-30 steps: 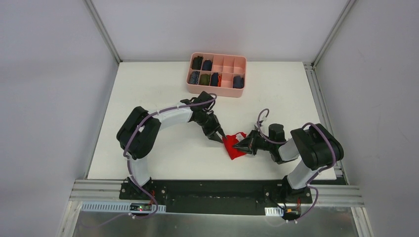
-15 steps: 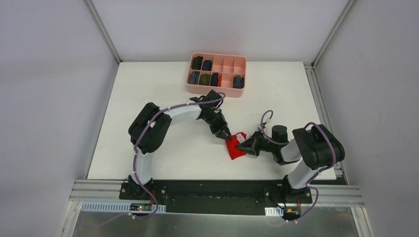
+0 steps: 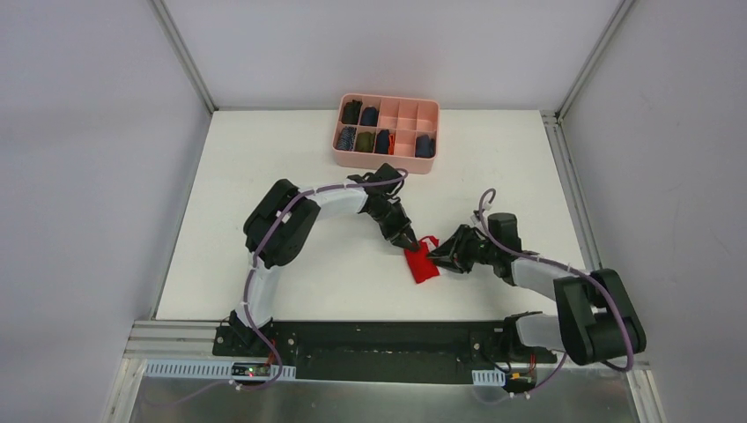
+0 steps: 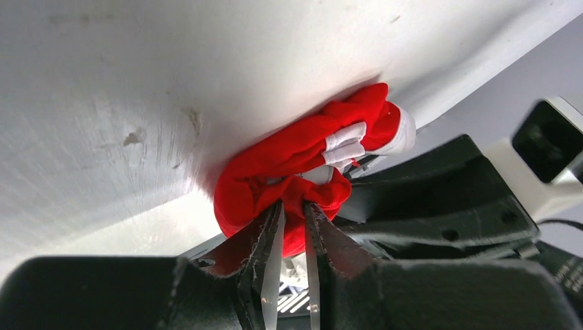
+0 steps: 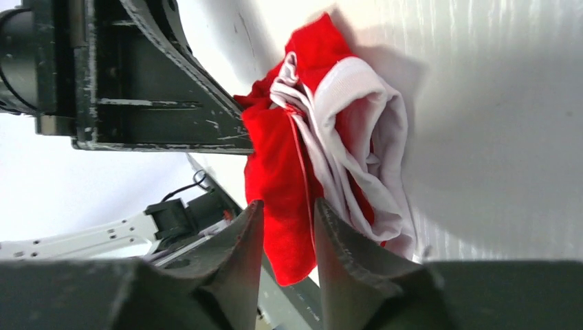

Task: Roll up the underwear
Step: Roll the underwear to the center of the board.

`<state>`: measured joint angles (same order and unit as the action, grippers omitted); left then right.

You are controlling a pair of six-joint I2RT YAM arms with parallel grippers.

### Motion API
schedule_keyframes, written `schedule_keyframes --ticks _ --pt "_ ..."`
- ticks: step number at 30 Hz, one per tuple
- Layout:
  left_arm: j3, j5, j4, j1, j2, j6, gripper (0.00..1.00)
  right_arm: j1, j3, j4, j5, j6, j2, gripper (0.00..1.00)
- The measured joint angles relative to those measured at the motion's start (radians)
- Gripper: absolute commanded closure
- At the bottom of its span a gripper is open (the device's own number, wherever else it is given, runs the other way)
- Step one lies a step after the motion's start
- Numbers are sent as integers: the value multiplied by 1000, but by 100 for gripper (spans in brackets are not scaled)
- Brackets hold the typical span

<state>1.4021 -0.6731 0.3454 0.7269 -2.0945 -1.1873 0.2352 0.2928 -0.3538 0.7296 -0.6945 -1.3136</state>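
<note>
Nearest the arm bases, well on the near side of the pink box (image 3: 383,166), the underwear (image 3: 421,262) lay on the white table (image 3: 291,176) as a narrow bundle, its long axis running roughly toward that box with a slight lean. The right end effector (image 3: 443,257) sat against the bundle's right flank. Its fingers stood a narrow gap apart with red cloth showing between them, and whether they gripped it could not be told. At the bundle's end toward the box, the left end effector (image 3: 409,240) was all but closed, pinching a fold of red cloth. Both sat equally close, at opposite sides. The garment looked soft and bunched, bright red with a white band and short white stripes, loosely folded rather than tightly rolled.
</note>
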Motion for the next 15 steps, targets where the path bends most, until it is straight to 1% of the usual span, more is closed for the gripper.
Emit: schedule_keyframes --ticks 2,8,11,13,15 --pt "5 0 -1 0 -13 -2 81 1 29 90 -39 36 45 57" --pt "16 -1 -1 1 -34 -6 81 3 111 333 -132 130 163 56" --pt "18 -1 0 1 -35 -6 82 21 150 455 -204 171 243 56" --pt "19 -1 1 1 -35 -6 82 68 188 533 -275 204 297 56" --pt "19 -2 0 1 -36 -6 82 157 246 601 -364 237 330 56"
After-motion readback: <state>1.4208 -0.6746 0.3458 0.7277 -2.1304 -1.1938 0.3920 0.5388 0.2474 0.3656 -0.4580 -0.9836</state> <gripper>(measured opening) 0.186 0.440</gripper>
